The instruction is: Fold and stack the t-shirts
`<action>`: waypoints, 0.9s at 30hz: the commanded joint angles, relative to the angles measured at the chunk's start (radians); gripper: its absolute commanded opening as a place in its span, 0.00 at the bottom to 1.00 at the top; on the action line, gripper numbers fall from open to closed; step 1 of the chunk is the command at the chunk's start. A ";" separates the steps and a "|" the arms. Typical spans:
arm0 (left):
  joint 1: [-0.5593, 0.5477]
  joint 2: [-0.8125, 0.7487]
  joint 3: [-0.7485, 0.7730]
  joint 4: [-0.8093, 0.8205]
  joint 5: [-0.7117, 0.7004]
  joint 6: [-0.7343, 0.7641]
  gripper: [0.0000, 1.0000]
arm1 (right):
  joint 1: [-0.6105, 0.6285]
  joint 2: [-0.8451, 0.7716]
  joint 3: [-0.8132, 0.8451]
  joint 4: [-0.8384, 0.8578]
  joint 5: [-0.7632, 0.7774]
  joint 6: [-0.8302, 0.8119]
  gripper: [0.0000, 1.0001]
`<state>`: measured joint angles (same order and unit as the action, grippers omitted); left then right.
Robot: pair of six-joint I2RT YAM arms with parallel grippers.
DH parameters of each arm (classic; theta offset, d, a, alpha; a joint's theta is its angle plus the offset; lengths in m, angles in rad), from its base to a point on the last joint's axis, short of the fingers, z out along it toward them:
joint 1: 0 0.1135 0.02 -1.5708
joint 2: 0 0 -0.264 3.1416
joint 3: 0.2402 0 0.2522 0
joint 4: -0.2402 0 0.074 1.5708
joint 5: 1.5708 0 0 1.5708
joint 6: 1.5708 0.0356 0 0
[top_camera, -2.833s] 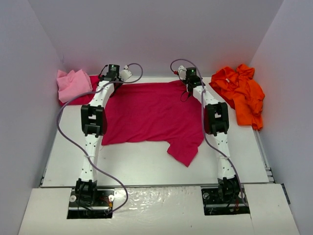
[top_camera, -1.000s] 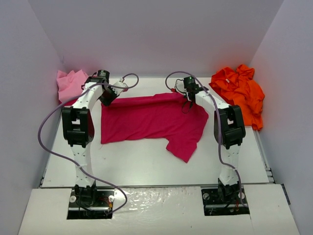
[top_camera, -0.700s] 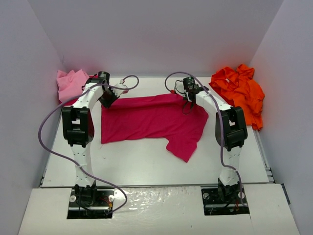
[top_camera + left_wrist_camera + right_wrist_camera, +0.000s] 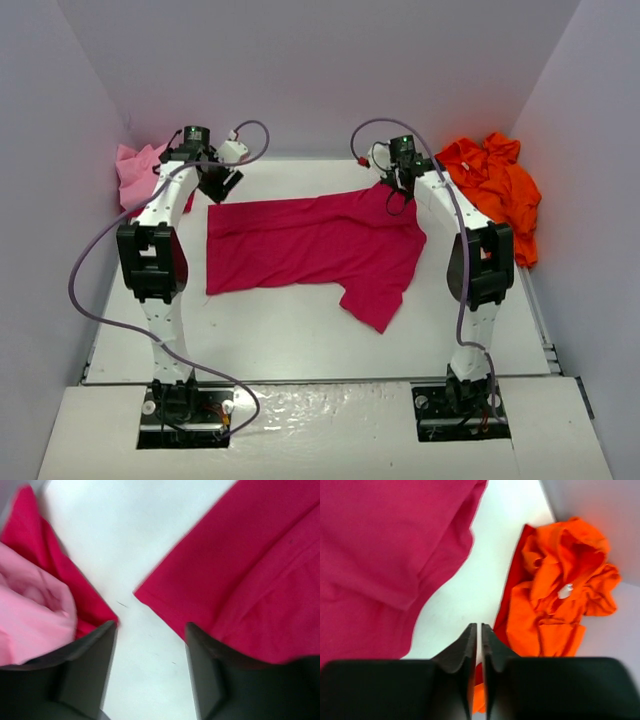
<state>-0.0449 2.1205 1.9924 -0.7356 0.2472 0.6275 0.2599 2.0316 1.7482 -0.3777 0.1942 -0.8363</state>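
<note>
Top external: crimson t-shirt (image 4: pixel 310 245) spread flat mid-worktop (image 4: pixel 290 340), on the near side of both jaws. Left jaws: wide apart, empty, above bare worktop just off the shirt's far-left corner. Pink t-shirt (image 4: pixel 135 170) bunched to their left. Right jaws: all but closed, thin slit, gripping nothing, by the shirt's far-right corner. Orange t-shirt (image 4: pixel 495 190) heaped to their right. Small white tag (image 4: pixel 565 591) on it, too small to read.
</note>
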 commanded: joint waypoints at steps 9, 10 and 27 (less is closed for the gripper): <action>-0.035 0.137 0.187 0.024 0.030 -0.118 0.00 | 0.022 0.256 0.299 0.007 -0.085 0.118 0.00; -0.038 0.149 0.189 0.022 0.033 -0.121 0.00 | 0.022 0.279 0.317 0.007 -0.095 0.120 0.00; -0.066 0.392 0.404 -0.213 -0.008 -0.100 0.00 | 0.014 0.451 0.349 -0.071 0.034 0.111 0.00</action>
<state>-0.1149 2.4740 2.2786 -0.8205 0.2873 0.5220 0.2829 2.5084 2.1431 -0.3945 0.1169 -0.7139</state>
